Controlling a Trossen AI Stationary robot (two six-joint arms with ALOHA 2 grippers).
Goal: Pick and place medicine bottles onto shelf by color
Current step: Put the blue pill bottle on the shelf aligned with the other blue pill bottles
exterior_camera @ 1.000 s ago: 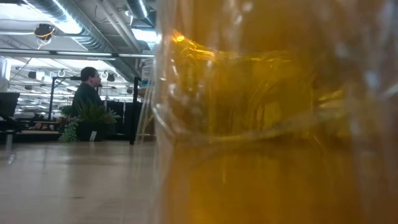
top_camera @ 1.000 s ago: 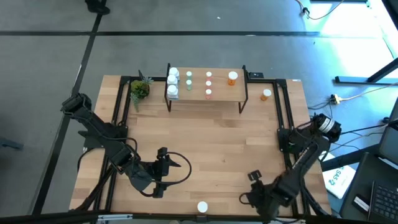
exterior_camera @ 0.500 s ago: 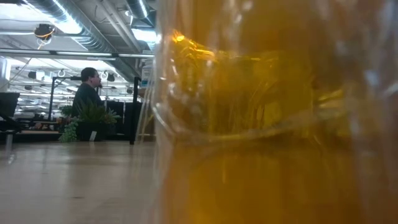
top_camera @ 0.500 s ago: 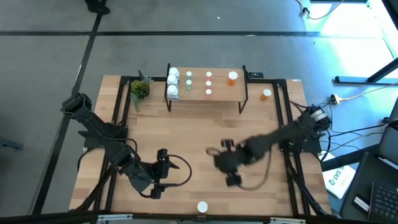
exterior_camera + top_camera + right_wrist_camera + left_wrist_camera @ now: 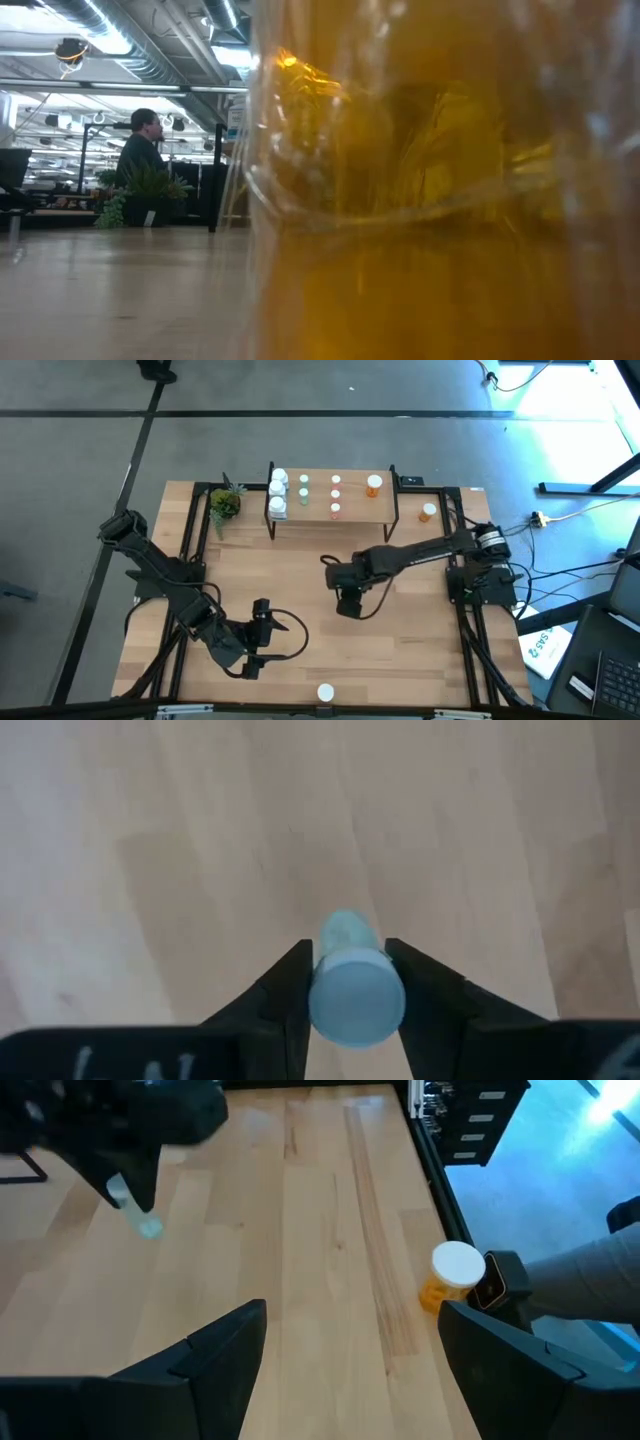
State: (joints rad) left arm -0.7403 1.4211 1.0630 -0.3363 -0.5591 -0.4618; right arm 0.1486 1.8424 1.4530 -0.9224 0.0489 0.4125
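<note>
The left end effector (image 5: 262,635) hovers wide open and empty over the table's (image 5: 300,575) near left; at centre, the right end effector (image 5: 345,982) pinches a pale green bottle (image 5: 355,995), short of the shelf (image 5: 352,510) at the far edge.

Wide bare wood mid-table; clutter only along the far edge and near rim.

The light wooden tabletop (image 5: 300,575) lies open across its middle. At the far edge, the low light-wood shelf on black legs (image 5: 352,508) blocks passage, with the small green potted plant (image 5: 224,504) to its left and one orange white-capped bottle (image 5: 428,512) to its right. Another orange white-capped bottle (image 5: 452,1276) stands at the near edge.
</note>
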